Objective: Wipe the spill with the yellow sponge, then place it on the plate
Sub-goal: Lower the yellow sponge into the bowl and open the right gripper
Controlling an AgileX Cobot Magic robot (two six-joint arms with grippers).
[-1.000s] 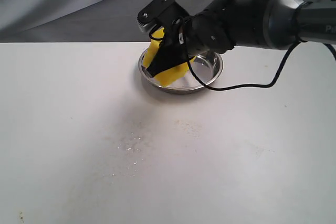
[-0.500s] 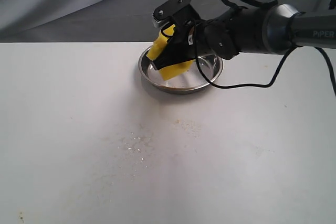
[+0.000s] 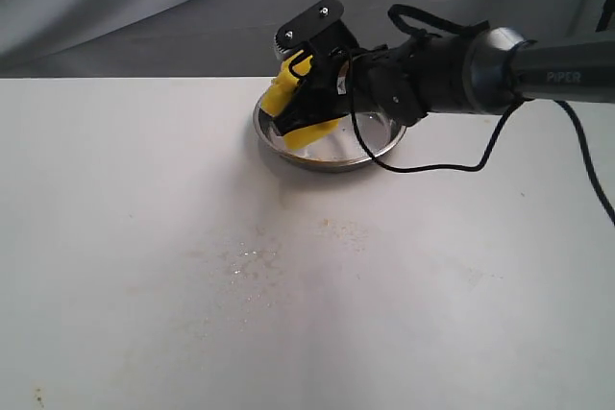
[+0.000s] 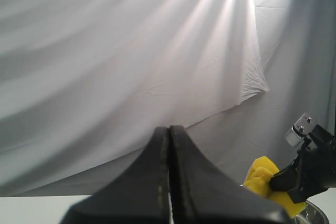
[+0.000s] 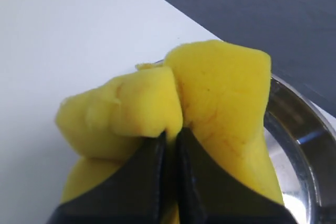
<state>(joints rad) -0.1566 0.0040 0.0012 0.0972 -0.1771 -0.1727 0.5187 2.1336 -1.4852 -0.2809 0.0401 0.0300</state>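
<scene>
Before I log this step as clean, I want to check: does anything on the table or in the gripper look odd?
Yes. Faint wet droplets lie on the table, so the wipe looks incomplete. The yellow sponge is crumpled in the right gripper, tilted over the plate, not lying flat.

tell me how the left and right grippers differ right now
The right gripper is clamped on the yellow sponge, squashing it; the left gripper is shut on nothing. The right gripper hangs over the plate; the left gripper is out of the exterior view, pointing at the grey backdrop. Both have black jaws closed together.
</scene>
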